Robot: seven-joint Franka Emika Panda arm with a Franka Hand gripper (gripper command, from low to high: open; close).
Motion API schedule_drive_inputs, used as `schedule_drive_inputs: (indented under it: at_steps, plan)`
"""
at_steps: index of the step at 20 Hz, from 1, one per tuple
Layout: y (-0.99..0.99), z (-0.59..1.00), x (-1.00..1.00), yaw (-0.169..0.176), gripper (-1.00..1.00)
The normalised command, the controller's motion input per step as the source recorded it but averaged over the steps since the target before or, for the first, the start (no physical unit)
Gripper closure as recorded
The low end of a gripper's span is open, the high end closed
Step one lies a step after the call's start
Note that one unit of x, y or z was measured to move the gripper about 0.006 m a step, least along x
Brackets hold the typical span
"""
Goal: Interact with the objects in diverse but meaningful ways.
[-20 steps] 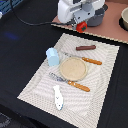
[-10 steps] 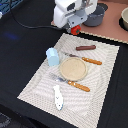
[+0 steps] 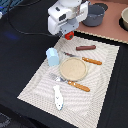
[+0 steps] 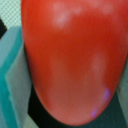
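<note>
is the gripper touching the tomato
Touching. In the wrist view the tomato fills the frame, pressed against a teal finger pad; in the exterior view it sits under the gripper.

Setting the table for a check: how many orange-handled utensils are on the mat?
2. A knife lies along the plate's far edge in the exterior view; a fork lies along the plate's near edge. None seems hidden.

The arm's white wrist housing is seen at the far side of the scene, slightly toward the exterior view's left. The gripper (image 3: pixel 69 35) is pointed downward beneath it and is largely hidden by the housing. In the wrist view, teal fingers (image 4: pixel 11 75) are pressed against either side of a red tomato (image 4: pixel 70 55), which is gripped between them.
</note>
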Motion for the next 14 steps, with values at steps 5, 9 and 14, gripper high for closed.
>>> schedule_drive_inputs:
  at_steps: [5, 9, 14]
  plan:
    - [0.0, 0.18, 0.38, -0.023, -1.0]
    - [0.04, 0.29, 0.25, -0.001, -1.0]
    - [0.02, 0.22, 0.19, 0.0, -1.0]
